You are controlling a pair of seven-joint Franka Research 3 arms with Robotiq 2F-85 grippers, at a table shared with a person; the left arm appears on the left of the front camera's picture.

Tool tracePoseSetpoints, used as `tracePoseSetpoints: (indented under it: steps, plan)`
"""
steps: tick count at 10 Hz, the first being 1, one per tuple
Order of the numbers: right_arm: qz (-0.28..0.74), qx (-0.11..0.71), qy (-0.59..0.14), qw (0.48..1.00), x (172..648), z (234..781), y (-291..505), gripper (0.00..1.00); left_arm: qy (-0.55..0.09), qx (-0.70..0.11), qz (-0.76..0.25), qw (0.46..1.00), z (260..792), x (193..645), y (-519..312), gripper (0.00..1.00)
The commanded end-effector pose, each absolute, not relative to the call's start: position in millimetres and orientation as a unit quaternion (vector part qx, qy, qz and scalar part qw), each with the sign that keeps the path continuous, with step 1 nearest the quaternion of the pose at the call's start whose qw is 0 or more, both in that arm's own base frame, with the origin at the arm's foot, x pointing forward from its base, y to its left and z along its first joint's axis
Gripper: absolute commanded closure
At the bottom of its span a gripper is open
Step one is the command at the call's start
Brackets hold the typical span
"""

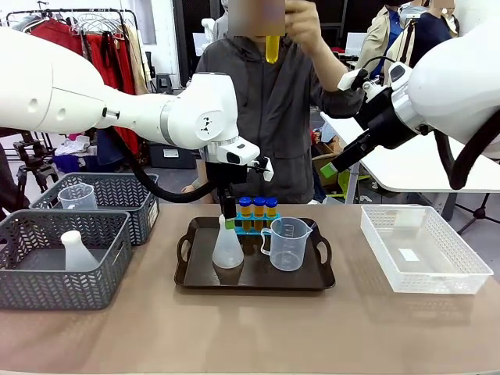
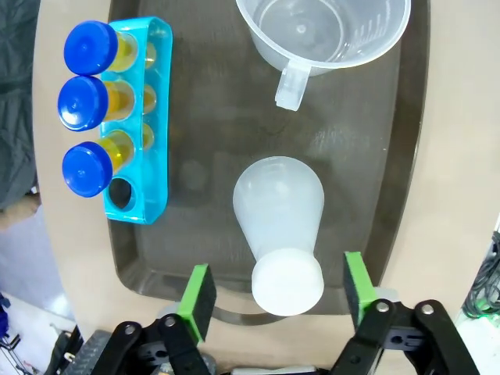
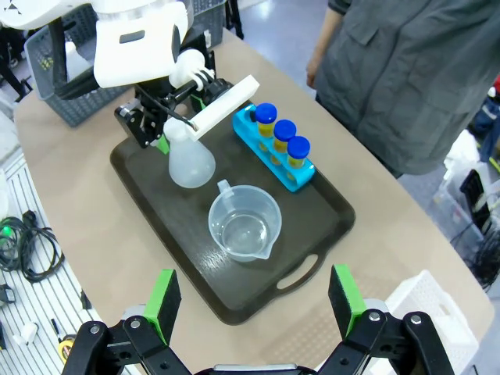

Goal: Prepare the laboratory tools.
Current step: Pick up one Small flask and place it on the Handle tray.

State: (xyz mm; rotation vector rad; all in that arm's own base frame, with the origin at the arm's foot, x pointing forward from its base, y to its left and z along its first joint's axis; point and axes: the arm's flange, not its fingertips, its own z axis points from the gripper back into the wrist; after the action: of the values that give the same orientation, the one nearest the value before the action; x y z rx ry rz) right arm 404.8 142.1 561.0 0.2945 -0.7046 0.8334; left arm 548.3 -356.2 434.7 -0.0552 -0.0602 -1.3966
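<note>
A translucent white conical flask [image 1: 227, 251] [image 2: 280, 223] stands upright on the dark brown tray [image 1: 320, 275]. My left gripper [image 1: 227, 222] [image 2: 277, 285] hangs over its neck, open, a green pad on each side and clear of it. Right of the flask sits a clear beaker [image 1: 287, 244] [image 3: 244, 223] with a handle. Behind them a blue tube rack [image 1: 255, 226] [image 2: 148, 117] holds three blue-capped yellow tubes [image 2: 87, 101]; one hole is empty. The person holds up another yellow tube [image 1: 272, 47]. My right gripper [image 1: 329, 168] [image 3: 254, 301] hovers high at the right, open and holding nothing.
Two grey mesh baskets [image 1: 117, 242] stand at the left, one holding a flask [image 1: 77, 251], the other a beaker [image 1: 76, 195]. A white plastic basket [image 1: 426, 248] sits at the right. The person stands at the far edge behind the tray.
</note>
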Motion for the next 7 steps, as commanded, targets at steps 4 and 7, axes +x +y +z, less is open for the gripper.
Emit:
tracePoseSetpoints:
  steps: [4, 7]
  plan:
    - [0.396, 0.147, -0.335, 0.842, 404.3, 562.1, 141.5, 0.00, -0.031, -0.037, -0.652, 0.757, 437.4, 542.8, -347.4, 0.00]
    - [0.396, 0.147, -0.335, 0.842, 404.3, 562.1, 141.5, 0.00, -0.029, -0.025, -0.645, 0.763, 436.4, 548.0, -356.1, 0.00]
